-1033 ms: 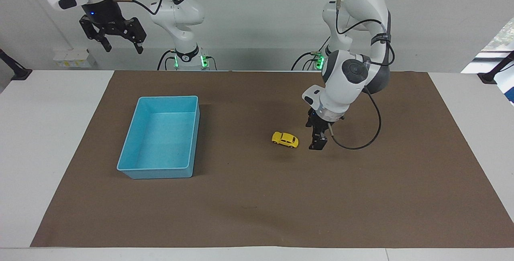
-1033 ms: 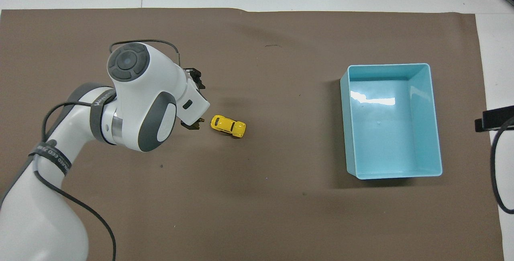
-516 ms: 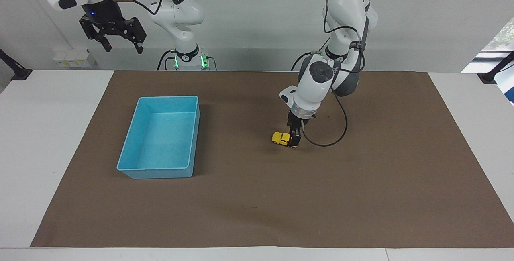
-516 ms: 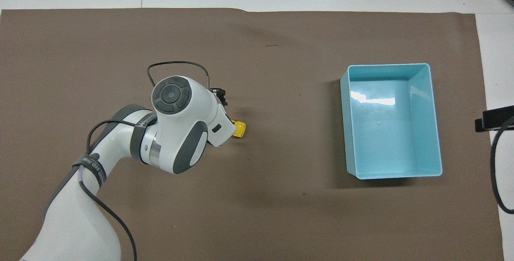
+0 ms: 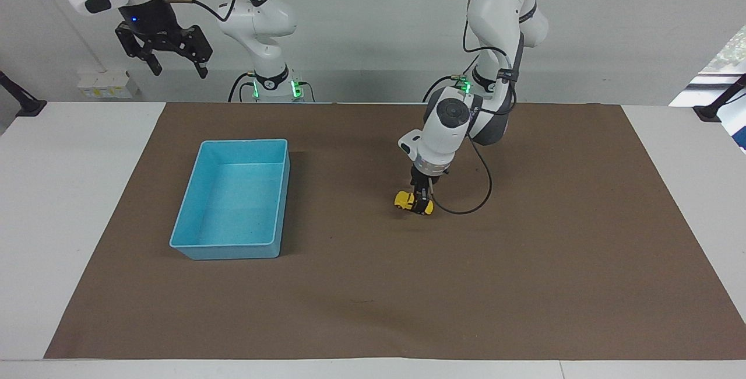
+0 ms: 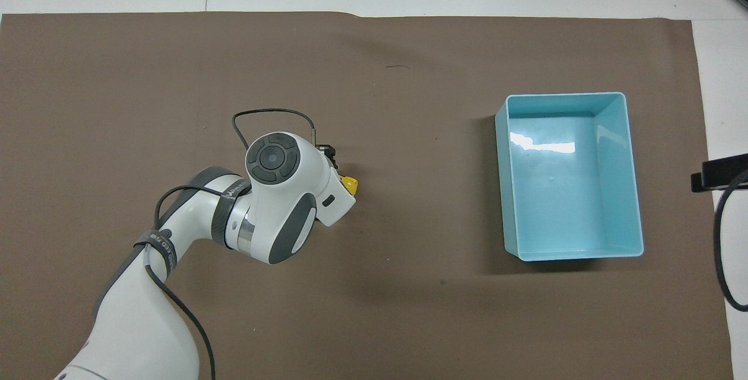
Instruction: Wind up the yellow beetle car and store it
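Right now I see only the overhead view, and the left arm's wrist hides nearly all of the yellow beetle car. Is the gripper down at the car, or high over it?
Observer: The left gripper is low, right at the yellow beetle car.
Operator: Is the car lifted?
Observer: No, it appears to sit on the brown mat.
Operator: And the right arm? I see only a black edge.
Observer: The right gripper waits raised high at the right arm's end of the table, fingers open.

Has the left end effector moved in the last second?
Yes. The left end effector has shifted toward the blue bin, from the bare mat beside the yellow beetle car to down over the car.
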{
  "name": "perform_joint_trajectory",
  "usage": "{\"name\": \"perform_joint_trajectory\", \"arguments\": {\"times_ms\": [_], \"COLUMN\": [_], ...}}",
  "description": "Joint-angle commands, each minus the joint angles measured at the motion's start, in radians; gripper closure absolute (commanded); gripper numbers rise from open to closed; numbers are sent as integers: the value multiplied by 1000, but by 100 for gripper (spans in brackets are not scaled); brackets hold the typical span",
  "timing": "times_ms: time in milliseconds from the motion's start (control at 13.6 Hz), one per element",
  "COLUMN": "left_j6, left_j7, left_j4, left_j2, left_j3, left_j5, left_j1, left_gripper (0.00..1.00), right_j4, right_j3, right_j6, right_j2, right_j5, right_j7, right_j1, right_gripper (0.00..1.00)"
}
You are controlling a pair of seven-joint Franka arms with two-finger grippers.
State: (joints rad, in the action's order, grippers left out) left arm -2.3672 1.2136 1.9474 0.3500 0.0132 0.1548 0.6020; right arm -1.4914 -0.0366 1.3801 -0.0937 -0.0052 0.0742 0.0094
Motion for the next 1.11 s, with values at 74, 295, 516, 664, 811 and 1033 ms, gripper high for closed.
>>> {"name": "perform_joint_trajectory", "arguments": {"times_ms": [74,295,516,664,811,1033], "left_j6": [-23,40,31,-67,-150,-147], "left_j7": [-86,-161,-269,-250,-186,-92], "left_j4": [13,8,73,155,225,232], "left_j2": [-12,-43,-75,-101,-120,-120], "left_j3": [24,24,21,21,17,17], "left_j5": [-89,-89,-89,-89,-89,-89], "left_j1": [42,45,71,58,16,-39], "left_gripper": [100,100,100,100,100,100], "right_j4": [-12,-12,-12,-12,-12,-12], "right_j3": [-2,-2,-2,-2,-2,-2], "right_j6": [-1,-1,-1,-1,-3,-3], "right_j2": [-15,-15,-15,-15,-15,-15], "right_j5": [28,28,28,28,28,28], "right_j7": [-22,-22,-22,-22,-22,-22], "right_j1": [-9,-9,-9,-9,-9,-9], "right_gripper": [0,0,0,0,0,0]}}
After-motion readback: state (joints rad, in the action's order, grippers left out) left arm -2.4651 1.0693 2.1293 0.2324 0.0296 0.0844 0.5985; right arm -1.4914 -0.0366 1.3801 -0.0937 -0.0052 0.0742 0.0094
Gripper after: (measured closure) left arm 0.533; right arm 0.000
